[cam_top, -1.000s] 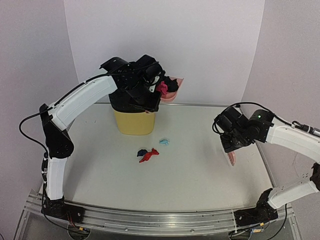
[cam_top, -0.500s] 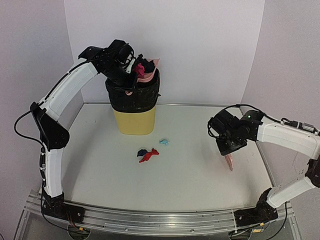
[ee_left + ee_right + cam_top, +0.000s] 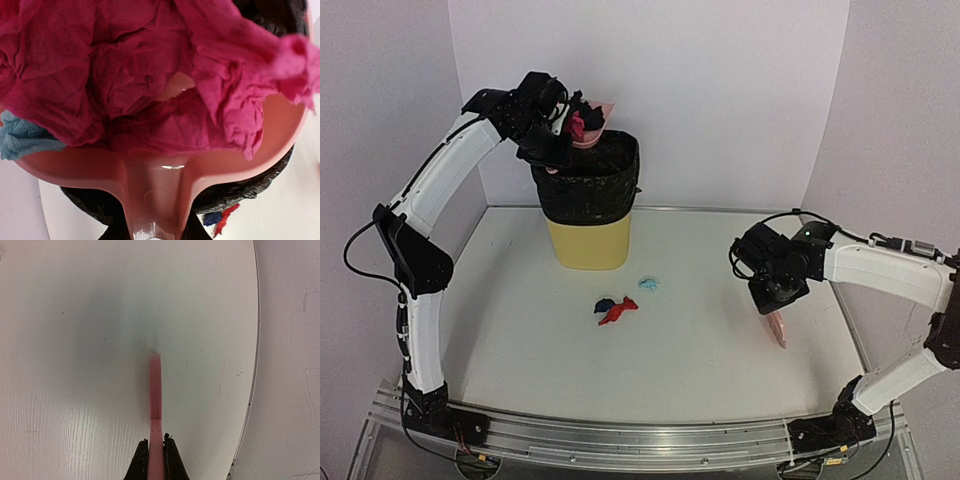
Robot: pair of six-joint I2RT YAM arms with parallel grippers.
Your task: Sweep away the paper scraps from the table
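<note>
White table (image 3: 700, 340): flat, with a metal rail (image 3: 640, 438) along the near edge and a right edge that runs straight. A yellow bin (image 3: 588, 245) stands upright toward the back left, with a black bag (image 3: 590, 185) folded down over its rim. Three paper scraps lie in front of the bin, near mid-table. The navy scrap (image 3: 605, 304) touches the red scrap (image 3: 619, 314) on its right. The light blue scrap (image 3: 648, 284) sits apart from the pair, farther back and to the right. The right wrist view shows faint scuff marks on the surface near the right edge.
</note>
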